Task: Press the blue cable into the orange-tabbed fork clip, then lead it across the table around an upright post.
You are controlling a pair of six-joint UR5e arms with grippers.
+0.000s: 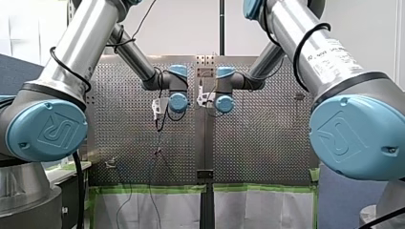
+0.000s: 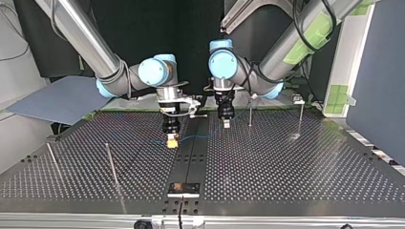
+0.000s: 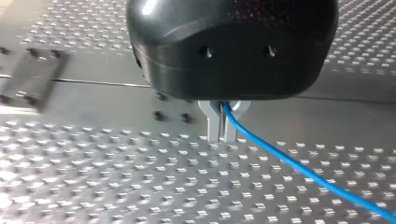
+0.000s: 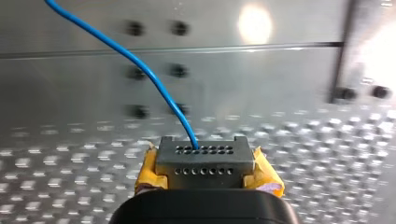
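A perforated metal worktop (image 2: 286,162) fills the scene, with a dark strip (image 2: 191,160) running down its middle and a black backdrop behind the arms. In the top view you'll find both arms reaching down over that strip, tips close to the surface. The right hand (image 2: 171,138) shows yellow at its tip, and the left hand (image 2: 226,122) sits near it, at about two o'clock from it.

The blue cable (image 3: 303,169) spans the gap between them. In the left wrist view, the metal fingers are clenched on the cable. It slips out from between them and trails away over the perforations. In the right wrist view, that hand is likewise clenched on the cable. Yellow pads bulge at both sides of its grey fingers, and the cable arcs away ahead of them.

A pair of upright posts (image 2: 250,110) stands at three o'clock from the left hand. Another pair of posts (image 2: 112,166) rises at eight o'clock from the right hand, well apart from it. A small black bracket (image 2: 183,189) sits on the strip at six o'clock.
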